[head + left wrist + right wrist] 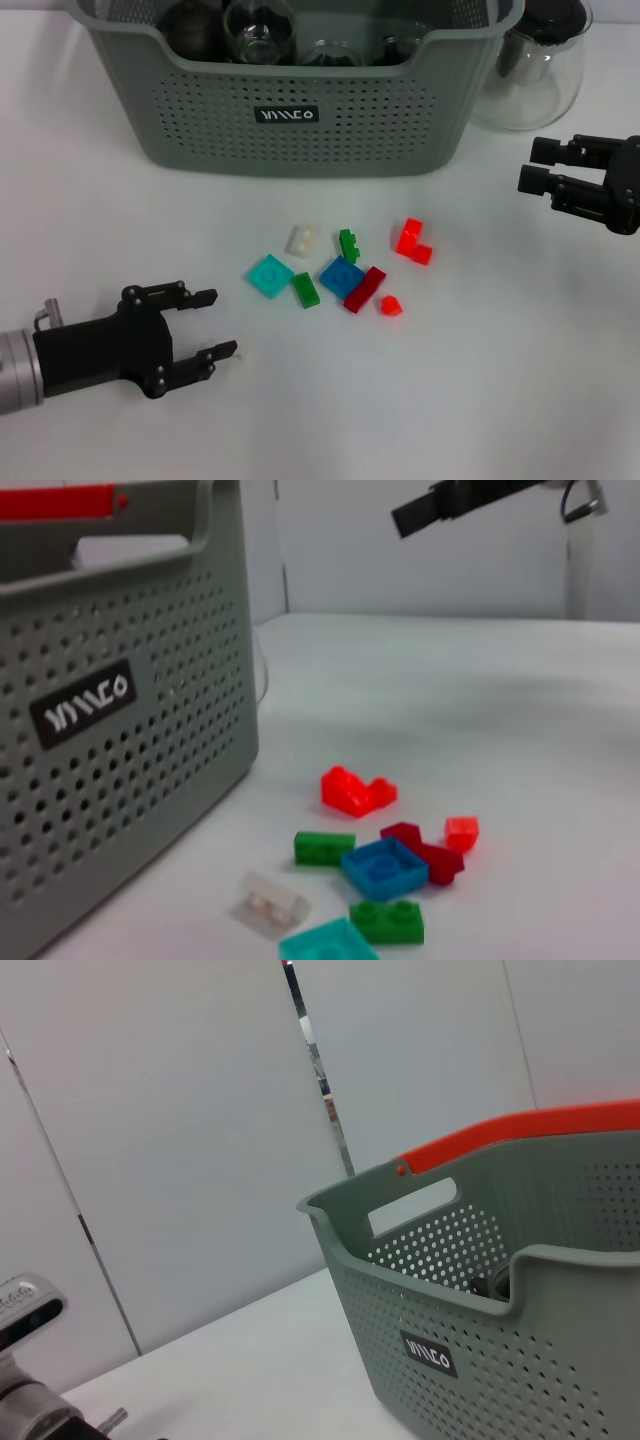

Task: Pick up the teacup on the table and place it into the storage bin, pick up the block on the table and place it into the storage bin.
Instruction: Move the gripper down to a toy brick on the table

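My left gripper [210,322] hovers low over the table [500,400], fingers apart and empty, pointing at the blocks [340,275] scattered in front of the bin [290,110]. I'd take the teal block [270,276], nearest me, squaring the fingers across its edges before closing. No teacup remains on the table. My right gripper [545,170] waits open, beside a glass pitcher [535,70].

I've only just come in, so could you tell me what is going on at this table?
Neither arm holds anything. The left end effector lies open on the table, pointing toward a scatter of small coloured blocks in front of the storage bin, which already holds glassware. The right end effector hovers open near a glass pitcher.
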You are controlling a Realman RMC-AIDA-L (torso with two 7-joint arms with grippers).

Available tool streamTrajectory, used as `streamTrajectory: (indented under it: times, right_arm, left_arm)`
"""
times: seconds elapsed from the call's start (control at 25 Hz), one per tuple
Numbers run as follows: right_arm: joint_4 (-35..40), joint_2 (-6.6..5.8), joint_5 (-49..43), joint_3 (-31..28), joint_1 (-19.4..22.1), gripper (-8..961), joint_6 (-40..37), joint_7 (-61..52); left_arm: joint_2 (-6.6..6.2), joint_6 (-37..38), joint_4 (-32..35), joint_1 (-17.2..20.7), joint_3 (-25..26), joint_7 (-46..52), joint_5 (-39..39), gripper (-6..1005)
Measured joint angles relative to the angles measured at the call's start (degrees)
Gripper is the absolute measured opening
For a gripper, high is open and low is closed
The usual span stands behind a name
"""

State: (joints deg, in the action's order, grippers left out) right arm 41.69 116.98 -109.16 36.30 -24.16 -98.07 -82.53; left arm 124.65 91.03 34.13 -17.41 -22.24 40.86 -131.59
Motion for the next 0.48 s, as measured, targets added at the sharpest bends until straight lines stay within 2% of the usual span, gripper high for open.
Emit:
streamTrajectory:
  times: [0.16, 0.48]
  right_arm:
    - [-0.08, 0.0, -0.03, 0.01, 0.05, 488, 0.07, 0.0]
    - [-0.12, -0.04, -0.09, 0.0, 0.06, 489, 0.06, 0.0]
  left_arm:
    - [-0.09, -2.01, -1.73, 0.45, 0.14, -1.66, -0.16, 604]
    - [0.03, -3.74, -4.01, 1.48, 0.18, -6.93, -0.41, 613]
